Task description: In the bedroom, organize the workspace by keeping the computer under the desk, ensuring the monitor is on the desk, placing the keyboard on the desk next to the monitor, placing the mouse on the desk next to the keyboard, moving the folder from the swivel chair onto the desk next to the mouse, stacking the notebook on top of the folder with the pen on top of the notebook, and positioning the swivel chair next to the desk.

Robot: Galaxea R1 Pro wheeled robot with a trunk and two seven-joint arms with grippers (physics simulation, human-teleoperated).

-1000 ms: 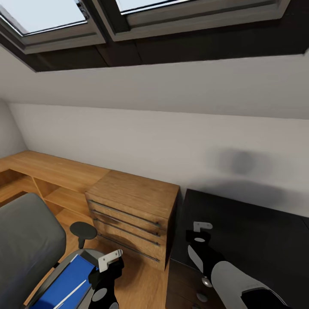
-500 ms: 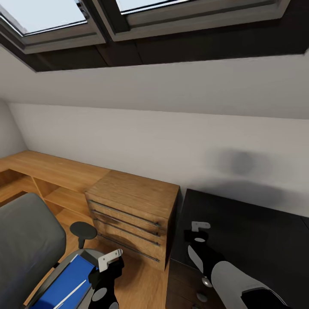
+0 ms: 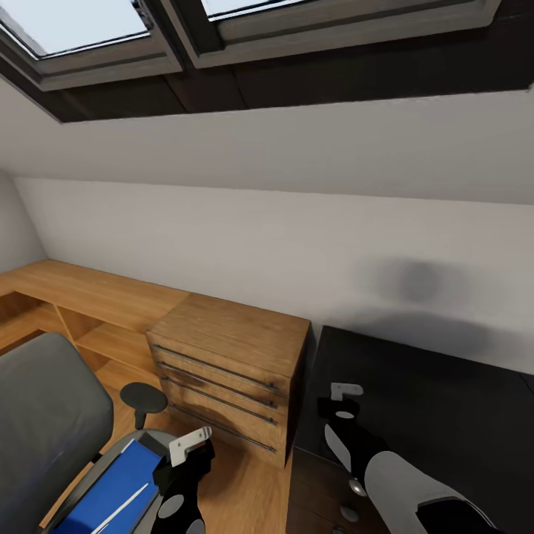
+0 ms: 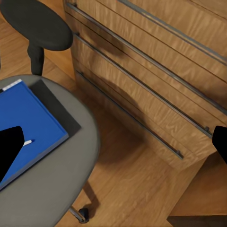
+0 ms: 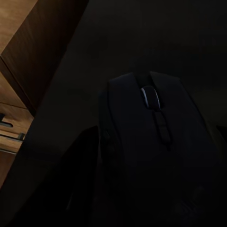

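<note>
The swivel chair point(image 3: 44, 423) stands at the lower left, its grey seat point(image 4: 56, 189) bearing the blue folder point(image 3: 111, 482) point(image 4: 28, 123). The white pen point(image 3: 122, 508) lies on the folder. A darker grey strip point(image 4: 59, 106) runs along the folder's edge; I cannot tell whether it is the notebook. My left gripper point(image 3: 189, 445) point(image 4: 113, 146) hangs open above the seat's edge, beside the folder. The right gripper point(image 3: 343, 397) is over the black desk point(image 3: 445, 400), shut on the dark mouse point(image 5: 151, 151), close above the desktop point(image 5: 142, 38). Monitor, keyboard and computer are out of view.
A light wooden chest point(image 3: 230, 363) point(image 4: 156, 71) with bar handles stands between chair and desk, close to my left gripper. The chair's round black armrest point(image 3: 143, 397) point(image 4: 38, 23) is beside the seat. Low wooden shelving point(image 3: 81, 297) runs along the sloped white wall.
The right gripper has stayed almost still over the desk with the mouse. The left gripper has shifted a little by the seat's edge. Nothing was taken or released.
</note>
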